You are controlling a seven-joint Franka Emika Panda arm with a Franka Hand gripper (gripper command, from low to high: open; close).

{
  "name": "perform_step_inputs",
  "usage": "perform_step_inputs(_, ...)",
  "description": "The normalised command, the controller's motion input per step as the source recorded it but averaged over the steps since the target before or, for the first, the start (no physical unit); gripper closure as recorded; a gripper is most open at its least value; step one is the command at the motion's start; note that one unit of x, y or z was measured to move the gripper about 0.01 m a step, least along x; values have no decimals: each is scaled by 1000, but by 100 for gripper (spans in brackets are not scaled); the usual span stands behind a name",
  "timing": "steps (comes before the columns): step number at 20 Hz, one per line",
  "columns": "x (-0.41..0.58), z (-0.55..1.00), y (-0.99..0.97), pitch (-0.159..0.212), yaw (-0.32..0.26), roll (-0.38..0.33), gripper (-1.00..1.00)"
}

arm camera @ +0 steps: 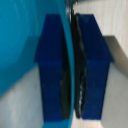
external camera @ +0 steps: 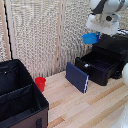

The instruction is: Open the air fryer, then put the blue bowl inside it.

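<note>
The blue bowl (external camera: pixel 90 38) hangs in the air at the exterior view's upper right, above the pulled-out drawer of the air fryer (external camera: pixel 102 64), carried by the tool (external camera: pixel 96 34). In the wrist view the blue-tipped fingers (arm camera: pixel 52 70) press from both sides on the thin bowl rim (arm camera: pixel 69 60), so the tool stands narrow, holding the bowl by its wall. The step in hand is likely the lowering: it should descend straight over the open drawer, keep the bowl level, and let go only once the base rests flat. How squarely the bowl sits over the drawer is hard to judge from this blurred angle. On the table (external camera: pixel 75 107) nearer stand a dark-blue slab (external camera: pixel 77 77), a red cup (external camera: pixel 40 83) and a black fabric bin (external camera: pixel 20 97)
</note>
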Motion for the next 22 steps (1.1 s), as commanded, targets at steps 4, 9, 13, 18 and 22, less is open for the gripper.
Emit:
perform_step_inputs(4, 196, -149, -677, 30, -136, 14, 100)
perform_step_inputs(9, 94, -269, -446, 83, -167, -8, 100)
perform_step_inputs(13, 159, -347, -174, 92, -129, -40, 100)
perform_step_inputs(18, 347, -322, -150, 45, -76, -33, 100)
perform_step_inputs(22, 490, -334, -116, 56, 13, -57, 100)
